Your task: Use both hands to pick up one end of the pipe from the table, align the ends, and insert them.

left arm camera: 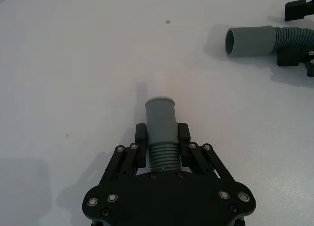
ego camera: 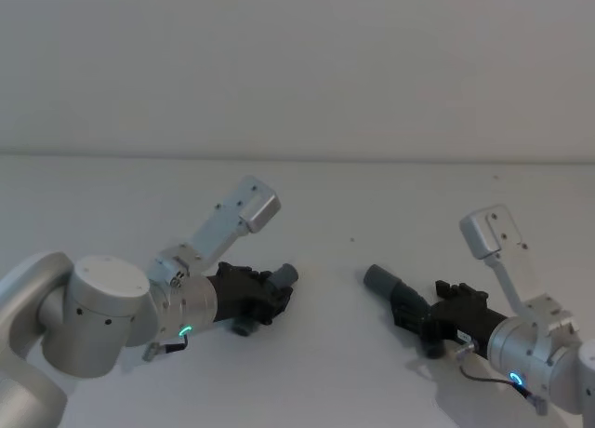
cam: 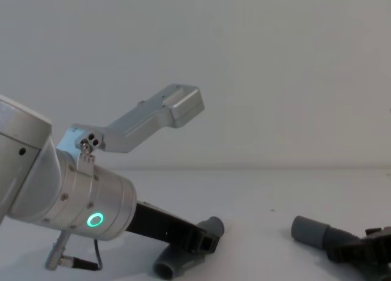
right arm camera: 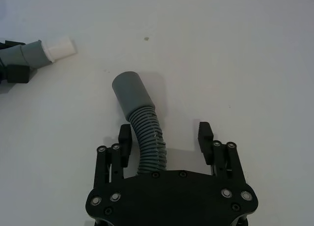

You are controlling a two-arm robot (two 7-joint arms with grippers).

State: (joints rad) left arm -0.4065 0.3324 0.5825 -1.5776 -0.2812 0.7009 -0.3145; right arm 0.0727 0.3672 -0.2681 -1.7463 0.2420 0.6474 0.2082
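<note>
Near-left part of counter (ego camera: 390, 195): left tool (left arm camera: 162, 131), fingers clamped on ribbed section of short bent tube (left arm camera: 162, 155). Its smooth cuff (left arm camera: 161, 115) projects beyond fingertips and ends in white tip (right arm camera: 60, 49).

Near-right part of counter: right tool (right arm camera: 165, 132), fingers wide. Ribbed length of corrugated hose (right arm camera: 147, 137) lies between them, just beside one finger, apart from other.

Farther out: hose cuff (right arm camera: 130, 91), open mouth turned toward left tool's side. Two cuffs well apart, bare counter between.
</note>
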